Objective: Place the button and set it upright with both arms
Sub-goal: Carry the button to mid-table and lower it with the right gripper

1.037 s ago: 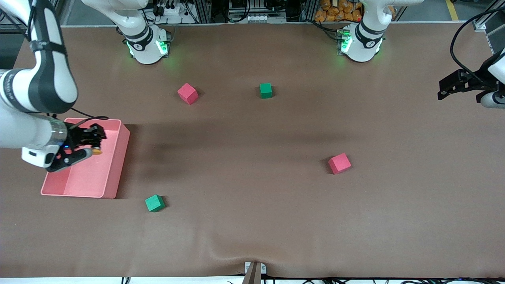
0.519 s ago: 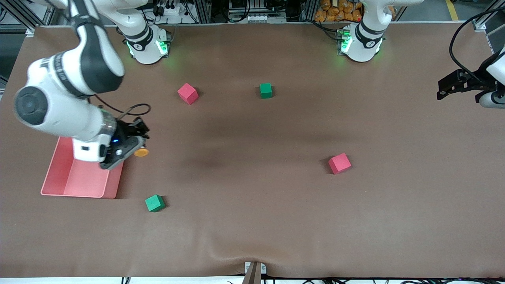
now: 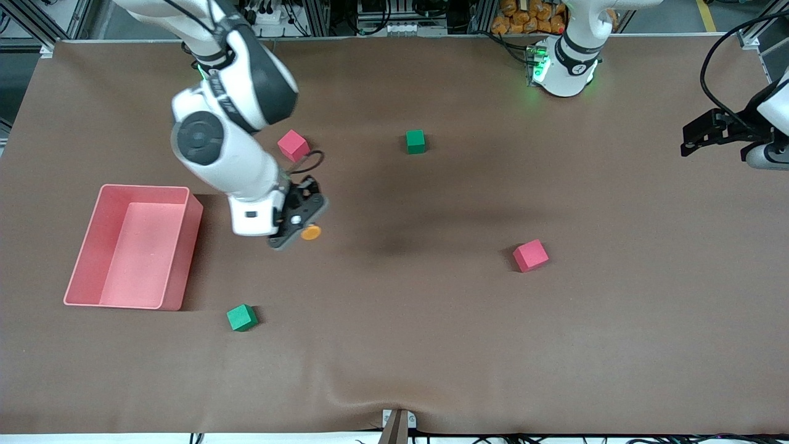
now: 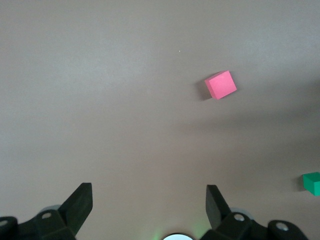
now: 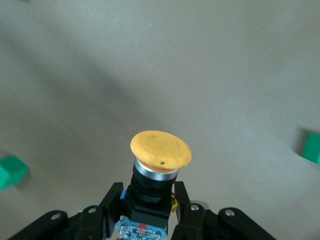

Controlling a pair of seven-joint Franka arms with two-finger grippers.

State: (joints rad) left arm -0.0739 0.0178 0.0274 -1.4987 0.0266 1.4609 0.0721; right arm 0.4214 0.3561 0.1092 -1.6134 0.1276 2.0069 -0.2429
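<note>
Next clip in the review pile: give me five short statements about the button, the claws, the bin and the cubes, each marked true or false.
1. The right claw is shut on the button. True.
2. The button lies in the pink bin. False: it is held in the air over bare table, beside the bin.
3. The left claw grips a red cube. False: it is open and holds nothing, waiting at the left arm's end of the table.
4. Two red cubes and two green cubes sit on the table. True.
5. The button's cap is orange. True.

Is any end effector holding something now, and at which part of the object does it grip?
The right end effector holds the button by its black body, orange cap free, above bare table. The left end effector is open and holds nothing.
</note>
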